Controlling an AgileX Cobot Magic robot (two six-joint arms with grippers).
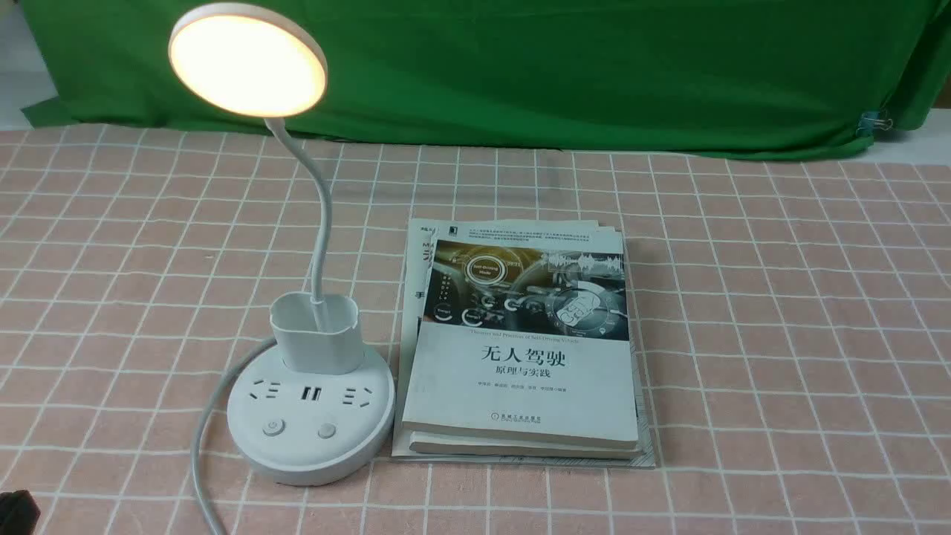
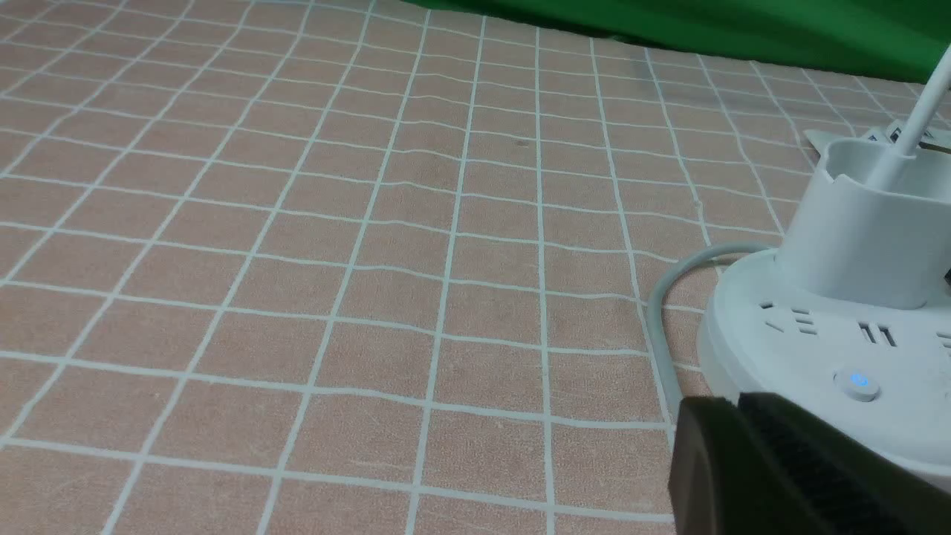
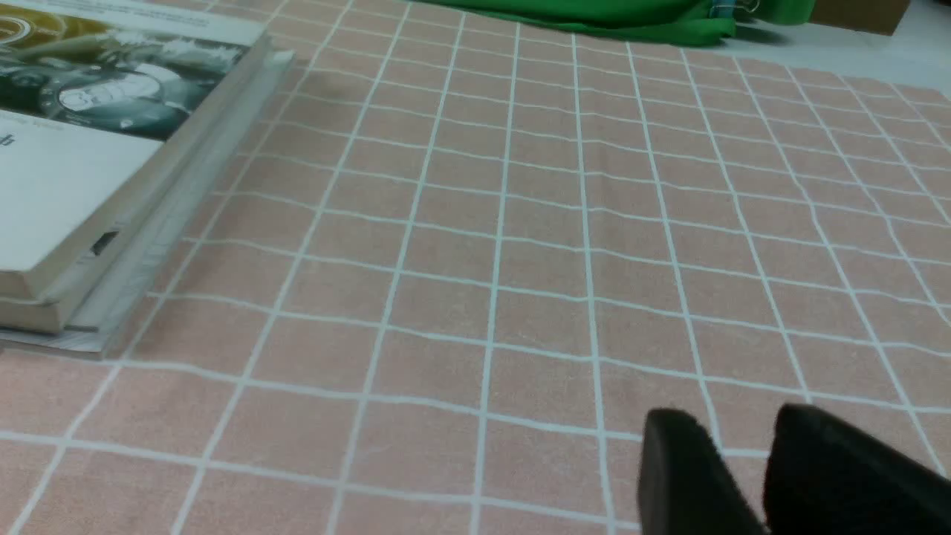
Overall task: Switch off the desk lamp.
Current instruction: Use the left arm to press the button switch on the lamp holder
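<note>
The white desk lamp stands left of centre, its round disc head [image 1: 247, 59] glowing warm. A thin bent neck [image 1: 321, 215] runs down into the small cup [image 1: 316, 334] on the round base [image 1: 310, 453], which has sockets and two buttons [image 1: 273, 427]. In the left wrist view the base [image 2: 810, 349] is close, with a blue-lit button [image 2: 857, 383]. My left gripper [image 2: 737, 401] is shut and empty, raised over the table's front left corner, well left of the base; only its tip [image 1: 18, 513] shows in the front view. My right gripper [image 3: 732, 420] is slightly open and empty above bare cloth.
A stack of books [image 1: 520, 357] lies right of the lamp base, also in the right wrist view [image 3: 89, 186]. The lamp's white cable [image 1: 204, 423] curves off the base's left side toward the front edge. A green cloth [image 1: 557, 67] hangs at the back.
</note>
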